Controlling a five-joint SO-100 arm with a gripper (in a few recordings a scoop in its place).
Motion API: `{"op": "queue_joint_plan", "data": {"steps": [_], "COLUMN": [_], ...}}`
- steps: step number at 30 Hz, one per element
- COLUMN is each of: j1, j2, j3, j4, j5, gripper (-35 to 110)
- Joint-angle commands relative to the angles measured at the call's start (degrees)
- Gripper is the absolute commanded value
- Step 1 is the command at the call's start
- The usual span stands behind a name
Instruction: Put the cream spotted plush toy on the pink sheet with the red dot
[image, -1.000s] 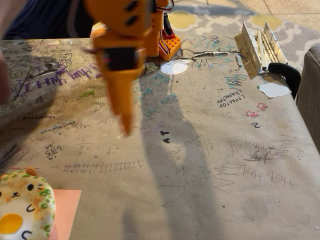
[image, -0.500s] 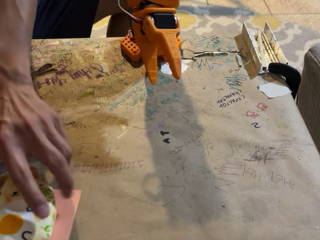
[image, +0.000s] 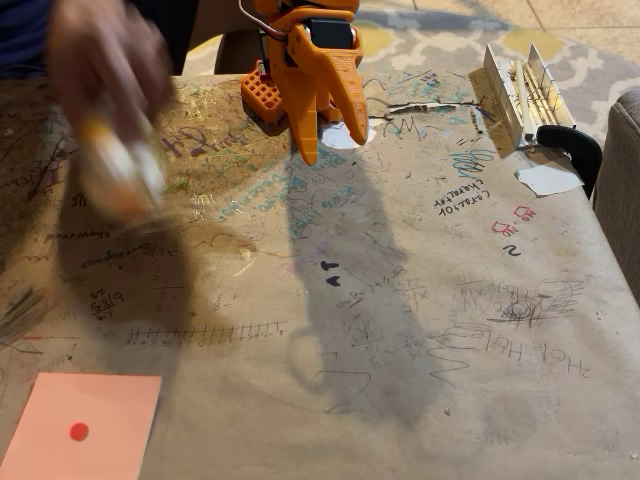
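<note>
Fixed view shows the pink sheet (image: 84, 437) lying bare at lower left, while a person's hand (image: 100, 50) at upper left carries the blurred plush toy (image: 118, 165), so the wise step is probably waiting until it rests before reaching, and the gripper (image: 333, 135) at top centre hangs parted, holding nothing.

Orange tool (image: 328, 142) folded back, fingers parted, pointing down; blurred hand (image: 105, 50) raised

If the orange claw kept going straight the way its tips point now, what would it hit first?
The claw hangs tips-down at the far end of the table, so straight on it would probably meet the scribbled tabletop first, near the white paper scrap. Depth is hard to judge. A person's hand holds the blurred plush toy off to the left.
</note>
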Motion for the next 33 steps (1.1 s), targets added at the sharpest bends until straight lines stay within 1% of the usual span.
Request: {"op": "queue_joint_plan", "data": {"steps": [1,17,20,23,26,28,30,33], "j1": [-0.70,0.18,1.85,8.53,22.94,32.26,38.06,43.86], "j2": [0.09,-0.09,-2.37,-15.29,-33.66,-43.15,-47.20,-45.97], "j3": [-0.53,-0.97,-3.78,-12.13,-21.71,-25.14,-24.17,-19.60], "j4": [0.26,0.18,0.09,-3.69,-7.12,-8.00,-10.55,-16.52], "j5": [-0.26,-0.53,-0.88,0.00,3.52,3.25,0.18,-3.08], "gripper": [37,36,36,36,36,36,36,36]}}
